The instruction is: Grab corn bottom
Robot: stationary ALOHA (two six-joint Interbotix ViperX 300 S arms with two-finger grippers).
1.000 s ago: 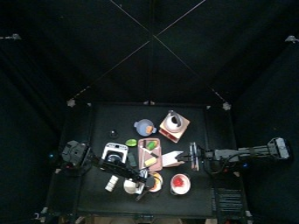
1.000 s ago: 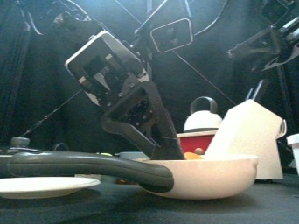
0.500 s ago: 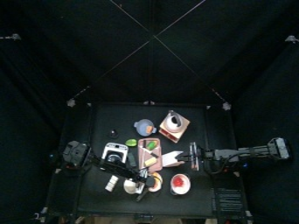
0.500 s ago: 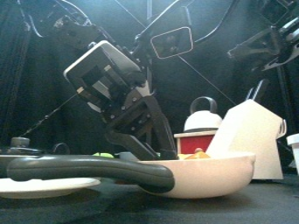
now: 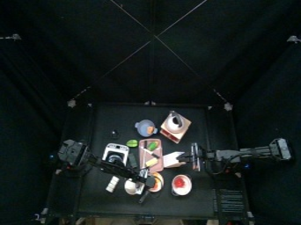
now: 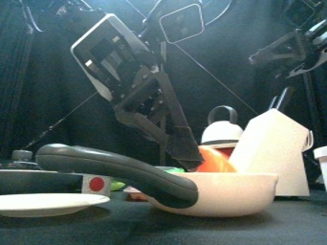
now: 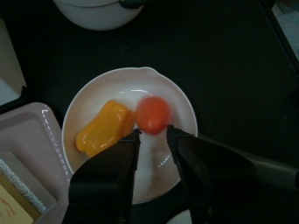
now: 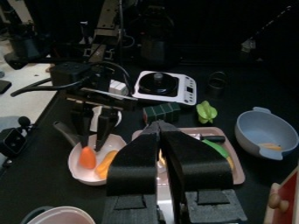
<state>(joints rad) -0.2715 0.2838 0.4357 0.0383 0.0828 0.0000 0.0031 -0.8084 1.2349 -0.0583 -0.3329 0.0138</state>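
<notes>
Two pieces are in the white bowl (image 7: pixel 82 92) that you have near the table's (image 5: pixel 106 119) front edge: a yellow piece (image 7: pixel 103 128) and a round orange-red piece (image 7: pixel 153 112), the second raised off the bowl's floor. Your left gripper (image 7: pixel 159 144) hangs over that bowl with its fingers spread wide and the orange-red piece between their tips; the yellow piece lies just to one side of them, untouched. From the front edge you see the black jaws coming down behind the bowl's rim, with a white plate (image 6: pixel 45 204) toward the left edge and a white carton (image 6: pixel 274 148) toward the right. Your right gripper (image 8: pixel 167 136) rests over the table's right side, its fingertips meeting with nothing in them. The tabletop is matt black and crowded, with a pink tray (image 5: pixel 150 156) at its middle, and black curtains (image 5: pixel 47 53) close in the pen all round.
</notes>
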